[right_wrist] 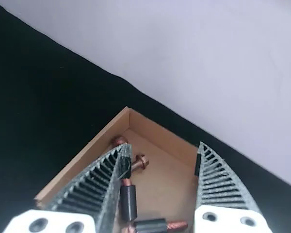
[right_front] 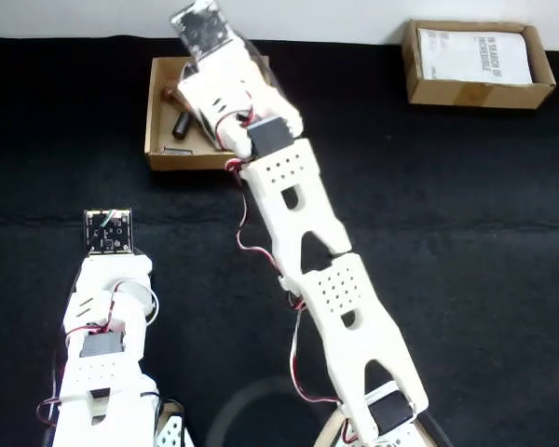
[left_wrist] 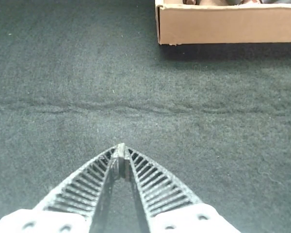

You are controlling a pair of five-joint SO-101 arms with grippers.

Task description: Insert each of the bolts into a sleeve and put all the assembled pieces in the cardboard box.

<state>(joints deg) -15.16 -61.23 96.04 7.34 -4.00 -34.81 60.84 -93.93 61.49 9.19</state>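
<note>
The cardboard box (right_front: 156, 112) lies at the back left of the table, and its corner (right_wrist: 127, 112) is below the right wrist. My right gripper (right_wrist: 163, 148) hangs open over this box with nothing between its fingers. Inside lie a black sleeve with a copper bolt through it (right_wrist: 127, 199), a second such piece (right_wrist: 155, 225) and a copper bolt head (right_wrist: 139, 162). A dark sleeve (right_front: 181, 122) also lies in the box. My left gripper (left_wrist: 120, 148) is shut on nothing, low over the black cloth, short of the box's near wall (left_wrist: 228, 24).
A second cardboard box (right_front: 475, 63) holding a printed sheet stands at the back right. The right arm (right_front: 307, 242) stretches diagonally across the middle of the table. The left arm (right_front: 102, 326) stays at the front left. Black cloth covers the table up to a white wall.
</note>
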